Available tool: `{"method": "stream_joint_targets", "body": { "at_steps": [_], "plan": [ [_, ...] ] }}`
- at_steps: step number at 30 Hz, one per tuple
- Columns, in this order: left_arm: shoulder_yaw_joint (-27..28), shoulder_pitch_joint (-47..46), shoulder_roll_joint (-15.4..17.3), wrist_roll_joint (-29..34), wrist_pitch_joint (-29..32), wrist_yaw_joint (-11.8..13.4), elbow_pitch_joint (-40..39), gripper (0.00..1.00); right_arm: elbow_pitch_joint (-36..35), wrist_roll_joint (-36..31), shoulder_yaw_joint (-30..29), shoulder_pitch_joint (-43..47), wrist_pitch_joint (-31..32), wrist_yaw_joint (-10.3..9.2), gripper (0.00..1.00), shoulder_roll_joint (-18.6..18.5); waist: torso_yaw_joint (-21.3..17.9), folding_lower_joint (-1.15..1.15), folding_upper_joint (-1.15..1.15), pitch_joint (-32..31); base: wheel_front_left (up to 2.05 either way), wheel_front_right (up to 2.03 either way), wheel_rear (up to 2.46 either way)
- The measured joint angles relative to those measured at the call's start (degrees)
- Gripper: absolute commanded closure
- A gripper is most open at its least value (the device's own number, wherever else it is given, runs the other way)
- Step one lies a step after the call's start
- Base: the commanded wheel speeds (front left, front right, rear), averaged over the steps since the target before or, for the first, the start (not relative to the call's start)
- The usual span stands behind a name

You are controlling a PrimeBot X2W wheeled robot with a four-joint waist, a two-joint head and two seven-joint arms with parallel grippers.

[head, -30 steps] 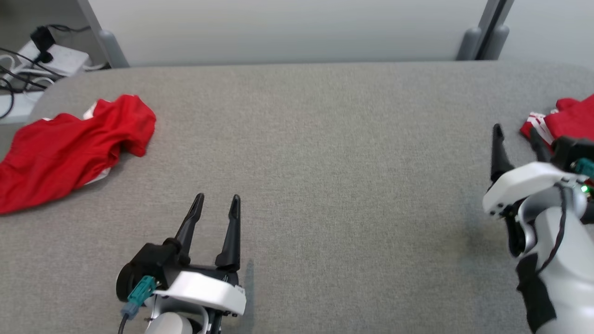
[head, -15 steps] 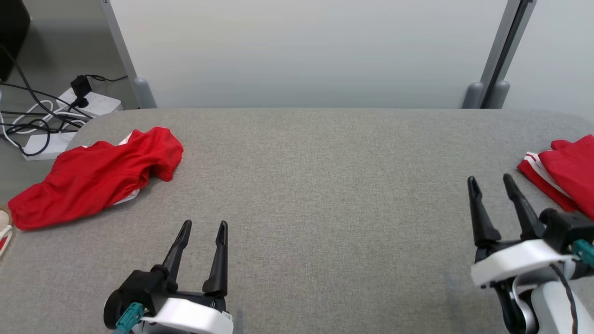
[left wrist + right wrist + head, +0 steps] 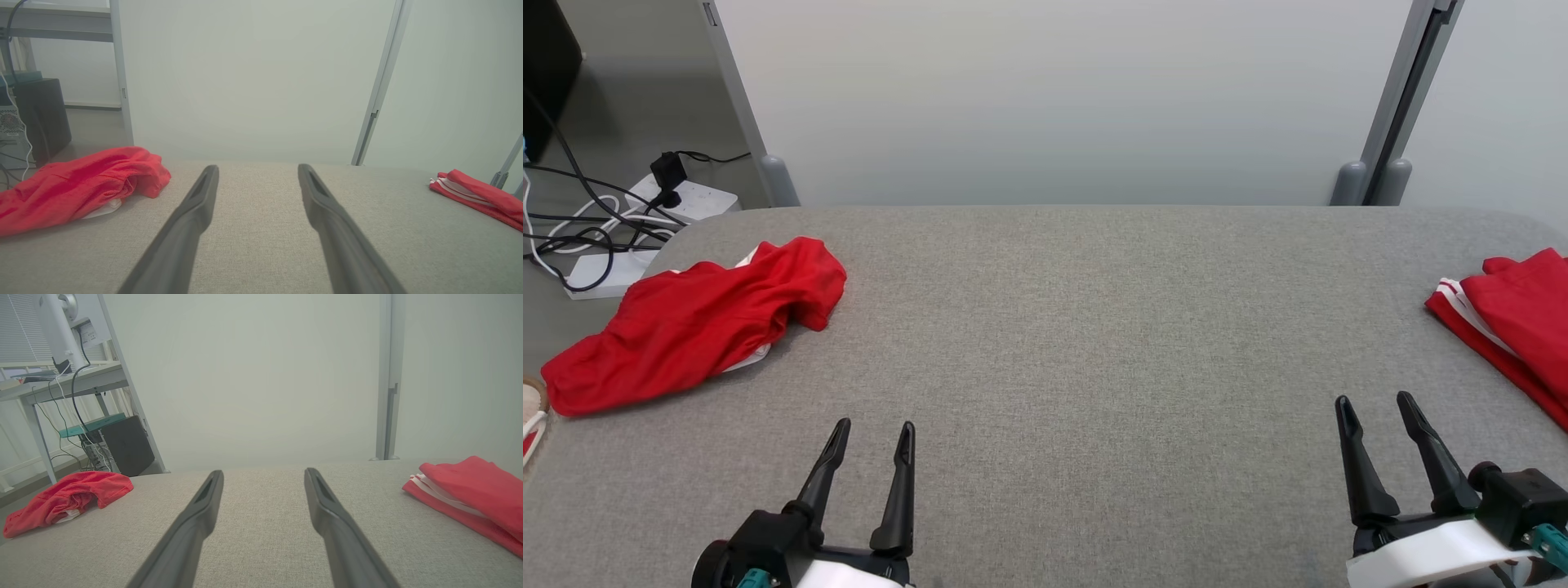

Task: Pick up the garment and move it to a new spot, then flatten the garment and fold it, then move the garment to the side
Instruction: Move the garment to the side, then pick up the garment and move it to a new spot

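Note:
A crumpled red garment (image 3: 694,322) lies at the table's far left, also seen in the left wrist view (image 3: 81,183) and the right wrist view (image 3: 65,496). A second red garment (image 3: 1515,322), folded and edged with white stripes, lies at the right edge (image 3: 478,192) (image 3: 470,490). My left gripper (image 3: 875,426) hovers open near the front left, well short of the crumpled garment, with nothing between its fingers (image 3: 258,167). Near the front right, my right gripper (image 3: 1374,400) is open too and empty (image 3: 264,472), apart from the folded garment.
The grey fabric-covered table (image 3: 1094,343) stretches between the two garments. A power strip with cables (image 3: 678,192) lies on the floor beyond the left corner. A pale wall panel with grey posts (image 3: 1372,180) stands behind the table. A black box (image 3: 126,445) sits under a desk.
The head view has tilted up. My right gripper has drawn back from the folded garment toward the table's front. Both grippers stay open and both garments lie still.

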Motion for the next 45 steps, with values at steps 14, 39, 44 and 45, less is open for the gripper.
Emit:
{"method": "stream_joint_targets", "body": {
  "at_steps": [14,39,44,45],
  "plan": [
    [0.0,0.0,0.0,0.3,0.0,0.5,0.1,0.00,0.4,-0.1,0.2,0.0,0.0,0.00,0.00,0.2,0.7,0.00,0.00,0.1,0.00,0.00,0.00],
    [1.9,-0.1,0.0,4.0,0.0,2.0,-1.0,0.00,0.4,1.1,1.9,0.0,0.0,0.00,0.00,1.9,15.2,0.00,0.00,-0.3,0.00,0.00,0.00],
    [2.7,-0.1,0.0,4.5,0.0,2.0,-1.5,0.00,0.4,1.2,2.7,0.0,0.0,0.00,0.00,2.0,19.2,0.00,0.00,-0.2,0.00,0.00,0.00],
    [2.9,-0.1,0.0,4.6,0.0,2.0,-1.5,0.00,0.4,1.2,2.8,0.0,0.0,0.00,0.00,2.1,19.9,0.00,0.00,-0.2,0.00,0.00,0.00]
  ]
}}
